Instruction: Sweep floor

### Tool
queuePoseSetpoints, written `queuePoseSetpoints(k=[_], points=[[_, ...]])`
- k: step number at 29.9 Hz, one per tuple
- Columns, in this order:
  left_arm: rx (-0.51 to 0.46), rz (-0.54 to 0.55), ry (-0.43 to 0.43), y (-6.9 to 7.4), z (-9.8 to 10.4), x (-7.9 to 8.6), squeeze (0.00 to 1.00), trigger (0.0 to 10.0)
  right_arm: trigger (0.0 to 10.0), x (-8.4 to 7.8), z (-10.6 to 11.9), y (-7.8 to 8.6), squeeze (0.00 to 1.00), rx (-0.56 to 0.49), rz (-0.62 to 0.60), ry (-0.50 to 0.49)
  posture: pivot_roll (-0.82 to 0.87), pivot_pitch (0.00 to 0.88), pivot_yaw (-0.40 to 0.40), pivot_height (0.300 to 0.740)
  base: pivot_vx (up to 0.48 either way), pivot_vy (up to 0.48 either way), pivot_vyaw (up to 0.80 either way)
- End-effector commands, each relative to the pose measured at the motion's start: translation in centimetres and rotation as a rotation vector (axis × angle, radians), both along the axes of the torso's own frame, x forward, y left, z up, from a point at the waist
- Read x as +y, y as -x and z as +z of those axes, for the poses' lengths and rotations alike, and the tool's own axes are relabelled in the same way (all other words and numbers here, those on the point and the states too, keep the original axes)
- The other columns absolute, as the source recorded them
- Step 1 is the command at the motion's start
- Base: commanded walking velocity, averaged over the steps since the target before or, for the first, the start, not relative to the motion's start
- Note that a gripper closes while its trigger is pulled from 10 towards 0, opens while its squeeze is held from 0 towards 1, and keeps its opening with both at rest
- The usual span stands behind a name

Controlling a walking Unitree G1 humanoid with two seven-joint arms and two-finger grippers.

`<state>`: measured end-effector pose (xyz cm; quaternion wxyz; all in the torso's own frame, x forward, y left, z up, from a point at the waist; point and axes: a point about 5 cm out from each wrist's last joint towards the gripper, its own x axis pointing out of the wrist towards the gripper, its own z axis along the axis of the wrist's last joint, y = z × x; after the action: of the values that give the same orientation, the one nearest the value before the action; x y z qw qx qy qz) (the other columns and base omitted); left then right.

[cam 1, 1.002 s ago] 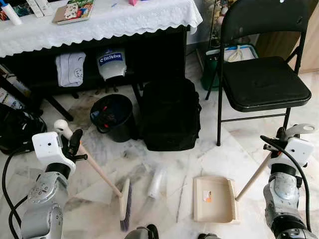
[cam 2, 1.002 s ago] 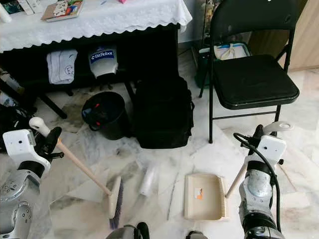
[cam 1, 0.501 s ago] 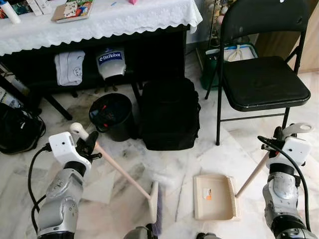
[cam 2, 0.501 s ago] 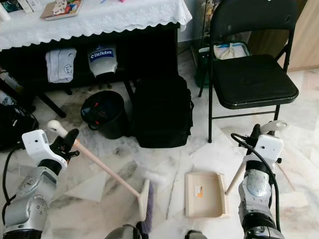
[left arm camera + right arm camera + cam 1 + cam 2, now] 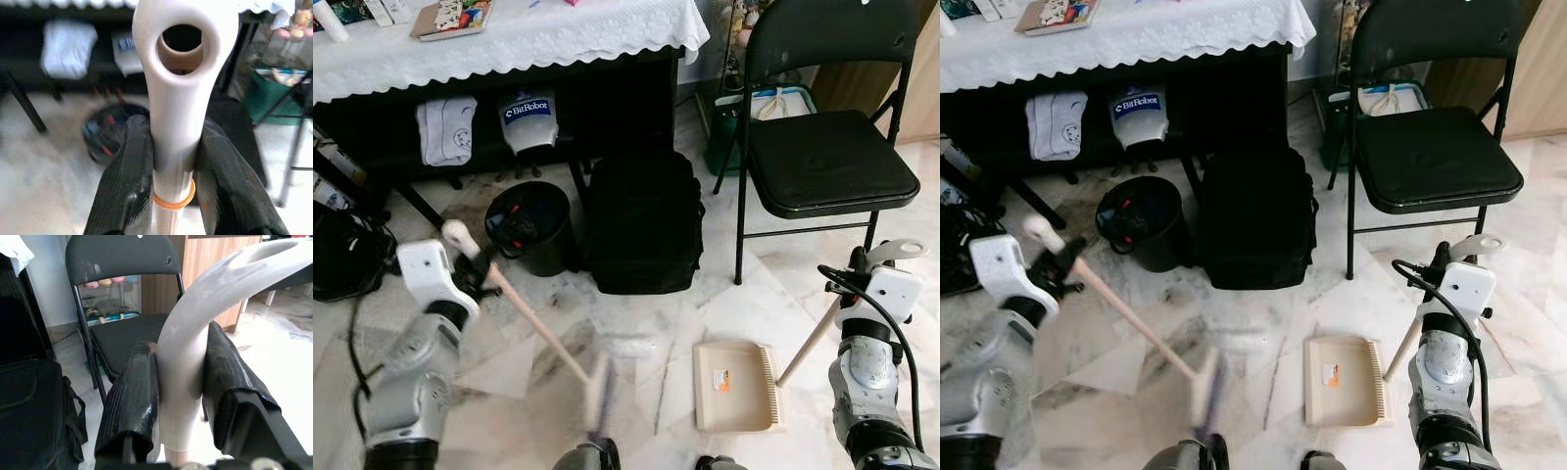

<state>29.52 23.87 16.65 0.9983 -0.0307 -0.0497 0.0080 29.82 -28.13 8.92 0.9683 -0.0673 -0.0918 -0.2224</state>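
Note:
A broom with a pale wooden handle slants across the marble floor, and its head is blurred by motion, left of the dustpan. My left gripper is shut on the broom's top end, one black finger on each side. A white piece of litter lies blurred just beyond the broom head. The beige dustpan rests flat on the floor. Its long handle rises to my right gripper, which is shut on the curved white grip.
A black backpack and a black bin stand against the cloth-covered table ahead. A black folding chair stands at the right, and a dark bag at the far left. Bare marble lies around the dustpan.
The broom head swung right toward the dustpan, then drew back a little and is now blurred. The white litter has shifted slightly toward the dustpan. The right arm and dustpan stayed put.

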Motion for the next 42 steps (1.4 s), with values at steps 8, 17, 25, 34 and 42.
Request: queuePoseSetpoints(k=[8,17,25,34,42], points=[[-0.099,0.033,-0.046,-0.8,1.3,-0.5,0.00,10.0,10.0,0.5,-0.4,0.0,0.00,0.013,0.004,-0.008,0.12,0.192,0.126,0.740,0.000,0.000,0.00],[0.035,-0.119,0.162,-2.4,-3.4,-4.9,0.00,10.0,10.0,0.4,-0.5,0.2,0.00,0.014,0.003,-0.004,0.11,0.198,0.122,0.740,0.000,0.000,0.00],[0.076,-0.196,0.219,-1.8,-4.6,-5.8,0.00,10.0,10.0,0.3,-0.6,0.3,0.00,0.014,0.000,-0.002,0.11,0.197,0.126,0.740,0.000,0.000,0.00],[-0.034,-0.125,0.424,-1.9,-1.2,-3.8,0.00,10.0,10.0,0.6,-0.7,0.2,0.00,0.015,0.000,-0.011,0.12,0.193,0.130,0.740,0.000,0.000,0.00],[-0.175,-0.055,0.377,-2.7,3.1,-2.0,0.00,10.0,10.0,0.8,-0.8,0.2,0.00,0.015,0.002,-0.018,0.12,0.193,0.130,0.740,0.000,0.000,0.00]])
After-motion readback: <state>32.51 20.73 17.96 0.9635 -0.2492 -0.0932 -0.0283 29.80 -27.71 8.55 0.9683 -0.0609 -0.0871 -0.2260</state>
